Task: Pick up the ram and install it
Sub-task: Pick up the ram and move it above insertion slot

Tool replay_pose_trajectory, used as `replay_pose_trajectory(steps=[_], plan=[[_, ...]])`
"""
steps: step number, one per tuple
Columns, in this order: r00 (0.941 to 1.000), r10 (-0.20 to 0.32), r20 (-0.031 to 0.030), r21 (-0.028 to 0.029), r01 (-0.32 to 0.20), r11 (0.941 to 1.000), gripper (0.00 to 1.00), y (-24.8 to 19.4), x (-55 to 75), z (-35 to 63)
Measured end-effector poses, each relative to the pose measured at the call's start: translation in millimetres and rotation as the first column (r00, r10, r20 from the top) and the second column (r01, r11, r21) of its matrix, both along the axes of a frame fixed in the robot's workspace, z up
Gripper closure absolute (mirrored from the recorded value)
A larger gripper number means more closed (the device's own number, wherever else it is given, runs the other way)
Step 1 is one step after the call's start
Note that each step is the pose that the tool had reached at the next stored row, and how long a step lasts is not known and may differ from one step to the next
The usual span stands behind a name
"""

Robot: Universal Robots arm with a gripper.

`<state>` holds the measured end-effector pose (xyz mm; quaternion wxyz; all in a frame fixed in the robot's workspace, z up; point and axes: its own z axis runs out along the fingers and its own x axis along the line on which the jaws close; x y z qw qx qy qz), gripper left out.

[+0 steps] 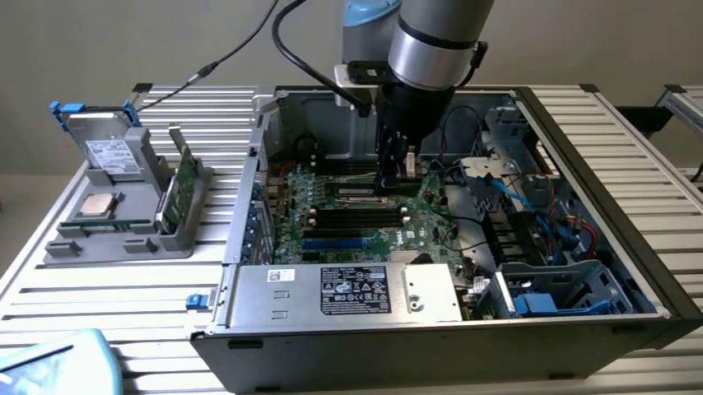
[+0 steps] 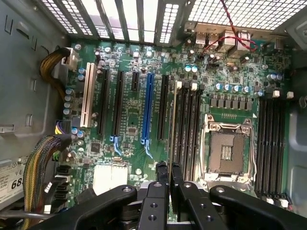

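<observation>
My gripper [image 2: 168,168] is pinched narrow on the ram [image 2: 171,124] - I see its thin edge. It hangs low over the slots [image 2: 191,129] on the board [image 2: 129,120].

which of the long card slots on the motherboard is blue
The blue slot, with black slots on either side; the white slot sits at the row's end.
</observation>
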<state>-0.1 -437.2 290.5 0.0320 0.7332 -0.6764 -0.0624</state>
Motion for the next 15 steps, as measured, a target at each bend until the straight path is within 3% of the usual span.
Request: replay_pose_trajectory(steps=[7, 15], plan=[[1.0000, 0.004, 0.0015, -0.0071, -0.004, 1.0000, 0.86, 2.8, -3.4, -10.8], [0.9999, 0.006, 0.0124, -0.0180, -0.006, 0.9998, 0.86, 8.3, -6.1, -20.4]])
